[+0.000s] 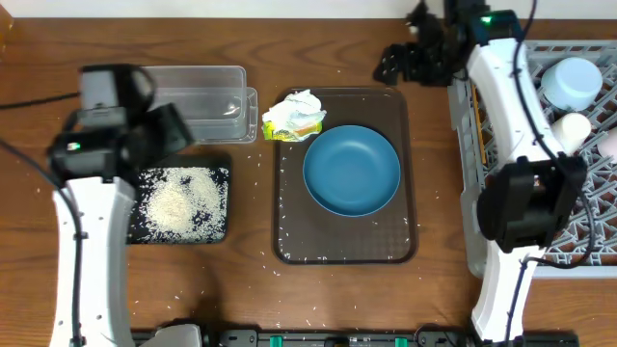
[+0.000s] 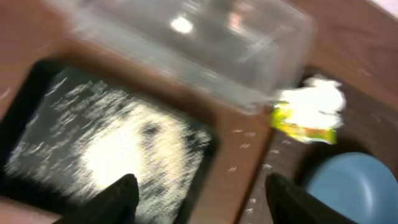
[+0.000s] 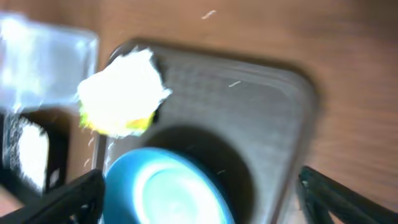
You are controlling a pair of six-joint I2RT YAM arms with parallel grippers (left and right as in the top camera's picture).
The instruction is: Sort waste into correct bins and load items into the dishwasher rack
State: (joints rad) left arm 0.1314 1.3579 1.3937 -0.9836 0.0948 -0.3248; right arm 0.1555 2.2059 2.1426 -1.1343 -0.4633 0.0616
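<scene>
The left arm rises from the table's near edge. Its white link stands upright, and its black wrist hangs over the gap between the clear tub [image 1: 198, 92] and the black tray [image 1: 222, 234]. The left gripper [image 2: 205, 202] has its jaws apart with nothing between them. The right arm runs from the near right corner along the rack [image 1: 598, 231] to the far edge. The right gripper [image 3: 199, 205] has its fingers spread wide and empty.

The rice [image 1: 178, 202] lies in a grainy heap in the black tray near the table's left edge. The overhead view shows stray grains along the brown tray's [image 1: 289, 226] near rim and on the wood. The crumpled tissue [image 1: 294, 116], white with a yellow-green wrapper, sits at that tray's far left corner. The smooth, round blue bowl [image 1: 352, 169] fills its middle. The grey lattice rack shows only from overhead, holding a pale bowl [image 1: 574, 82] and a white cup [image 1: 576, 127]. Both wrist views are blurred.
</scene>
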